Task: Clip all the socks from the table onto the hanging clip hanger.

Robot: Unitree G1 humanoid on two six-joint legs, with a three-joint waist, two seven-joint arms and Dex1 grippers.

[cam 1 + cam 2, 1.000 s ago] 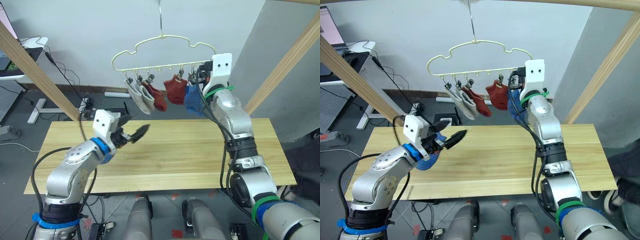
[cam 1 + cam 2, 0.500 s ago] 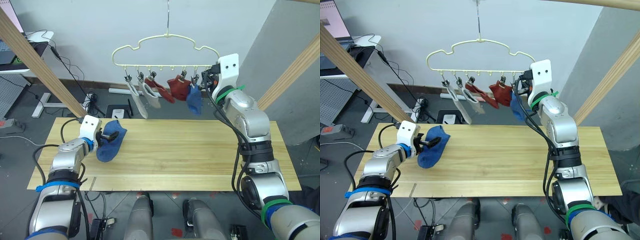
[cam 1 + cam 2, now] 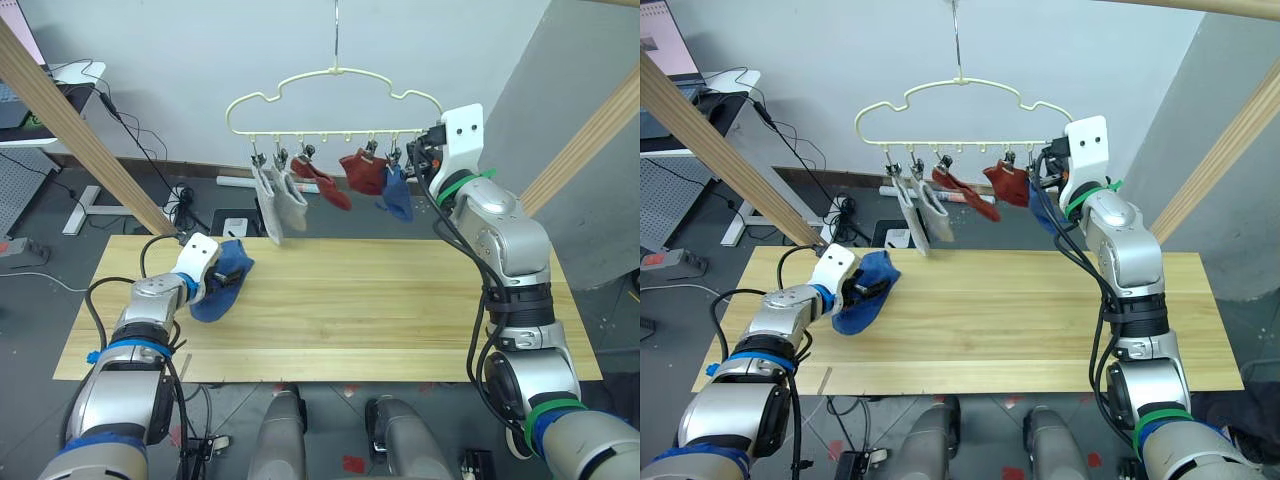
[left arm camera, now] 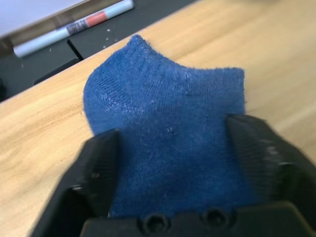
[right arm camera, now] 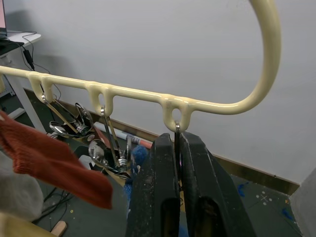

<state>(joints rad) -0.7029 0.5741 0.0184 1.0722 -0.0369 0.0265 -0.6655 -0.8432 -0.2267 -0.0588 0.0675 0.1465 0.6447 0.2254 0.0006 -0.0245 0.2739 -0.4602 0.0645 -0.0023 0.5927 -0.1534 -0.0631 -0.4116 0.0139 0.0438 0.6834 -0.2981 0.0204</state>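
- The left gripper (image 3: 222, 283) rests low over the far-left part of the bench (image 3: 400, 320); its two black fingers (image 4: 96, 170) stand apart on either side of a blue sock (image 4: 168, 143) that lies flat on the wood, so the gripper is spread around the fabric rather than pinched on it
- The rest of the light plank bench carries nothing else that can be made out
- Above the far edge hangs the pale-yellow clip hanger (image 3: 335, 75) from a thin hook; on its clips hang two light grey socks (image 3: 275, 205), two rust-red socks (image 3: 362, 172) and a second blue sock (image 3: 396, 196)
- The right gripper (image 5: 177, 163) is raised to the hanger's right end; its fingers are pressed together on the thin metal clip (image 5: 176, 132) under the last loop, beside the hanging blue sock
- Two slanted wooden rails (image 3: 70, 125) frame the scene on either side
- Beyond the bench a marker-like tube (image 4: 74, 28) with a red band lies on the dark floor; its print is unreadable; cables (image 3: 135, 150) trail along the grey wall
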